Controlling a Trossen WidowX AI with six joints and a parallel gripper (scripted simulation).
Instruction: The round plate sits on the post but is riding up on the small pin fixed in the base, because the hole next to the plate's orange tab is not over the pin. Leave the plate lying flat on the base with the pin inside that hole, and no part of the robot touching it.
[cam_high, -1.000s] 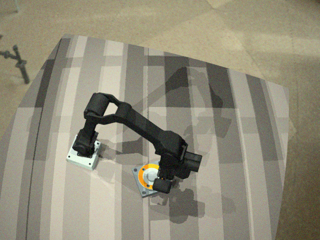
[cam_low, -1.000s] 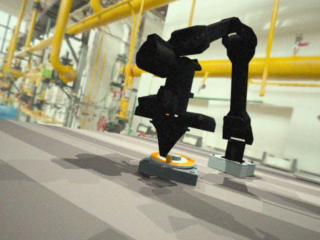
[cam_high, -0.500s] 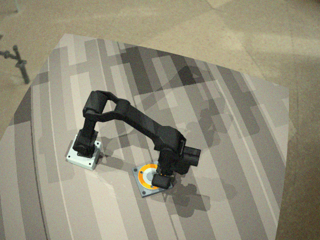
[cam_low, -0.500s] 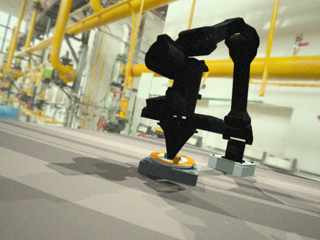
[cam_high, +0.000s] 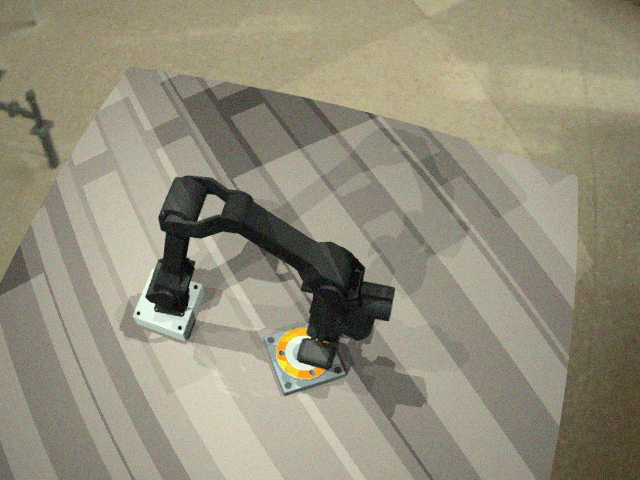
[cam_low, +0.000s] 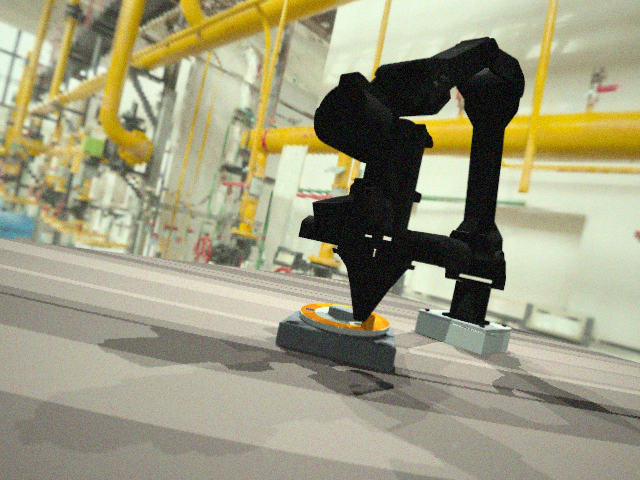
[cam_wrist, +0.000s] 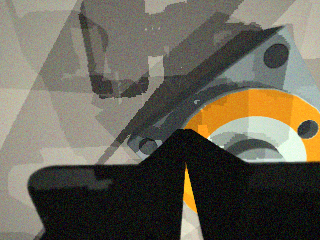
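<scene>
Plate on base, arm over it

The plate (cam_high: 287, 345) lies on the base (cam_high: 289, 384); the arm's mount (cam_high: 164, 314) sits at nine o'clock, and the gripper (cam_low: 363, 316) tip is at its one-o'clock side.
</scene>
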